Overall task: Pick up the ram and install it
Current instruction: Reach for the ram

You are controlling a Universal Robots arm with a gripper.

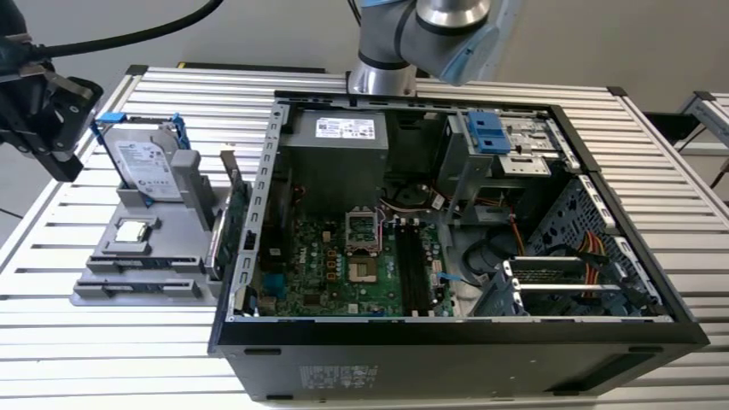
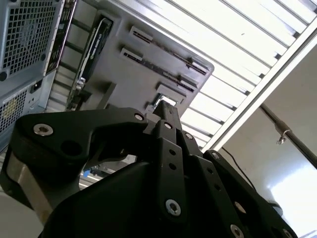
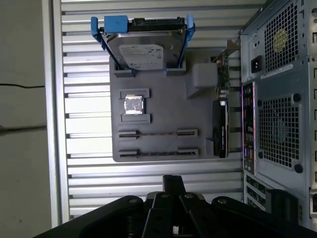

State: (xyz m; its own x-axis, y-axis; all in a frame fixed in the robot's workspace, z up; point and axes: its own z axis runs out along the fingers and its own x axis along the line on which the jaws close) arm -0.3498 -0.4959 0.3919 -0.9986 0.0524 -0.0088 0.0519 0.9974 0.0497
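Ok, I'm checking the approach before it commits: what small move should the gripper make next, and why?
Probably shift across to centre over one ram stick in the grey holder. The gripper holds nothing and hangs beside the holder, over the table slats, while both sticks stand on edge in their slots, untouched.
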